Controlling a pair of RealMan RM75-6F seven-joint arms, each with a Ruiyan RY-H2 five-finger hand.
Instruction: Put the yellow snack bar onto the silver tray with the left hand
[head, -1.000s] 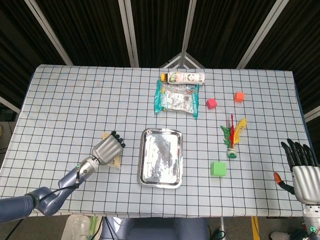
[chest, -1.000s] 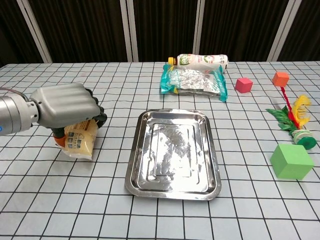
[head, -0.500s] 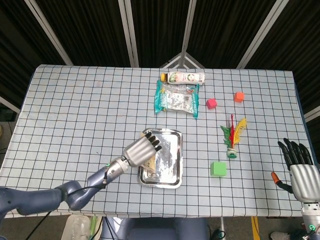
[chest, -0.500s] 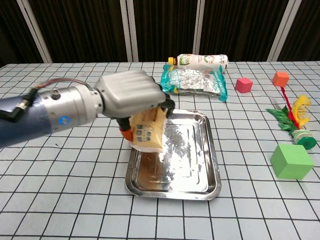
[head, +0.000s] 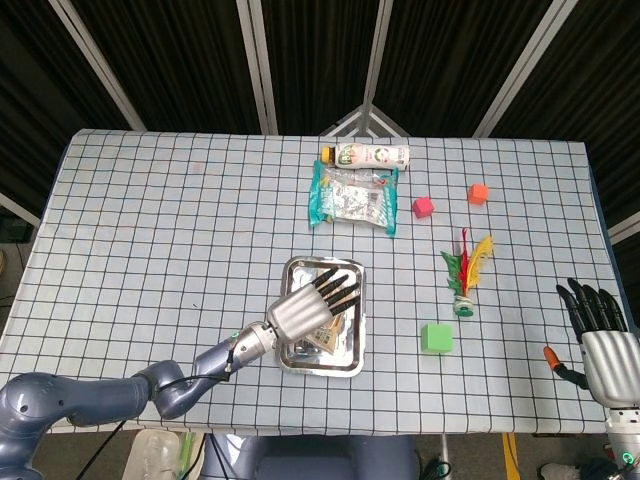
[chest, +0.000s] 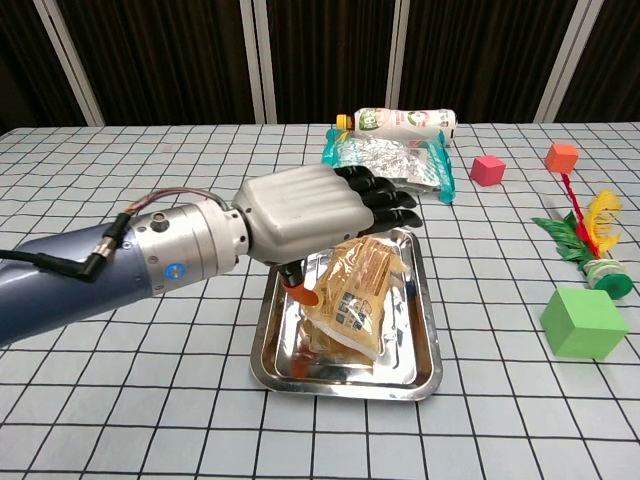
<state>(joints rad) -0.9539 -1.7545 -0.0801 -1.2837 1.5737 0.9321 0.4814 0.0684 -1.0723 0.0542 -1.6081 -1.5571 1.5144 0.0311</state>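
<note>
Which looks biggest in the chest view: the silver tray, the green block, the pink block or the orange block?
1. Silver tray, by far.
2. Green block.
3. Pink block and orange block: these look alike, so no ranking.
The green block sits nearer the camera, so its lead over them may be partly nearness.

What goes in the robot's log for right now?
left hand: open over silver tray | yellow snack bar: in tray | right hand: open, idle

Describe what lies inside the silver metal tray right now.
The yellow snack bar lies in the silver metal tray, lower end on its floor. The left hand spreads over it, hiding the bar's upper edge and the tray's left portion; contact can't be confirmed.
</note>
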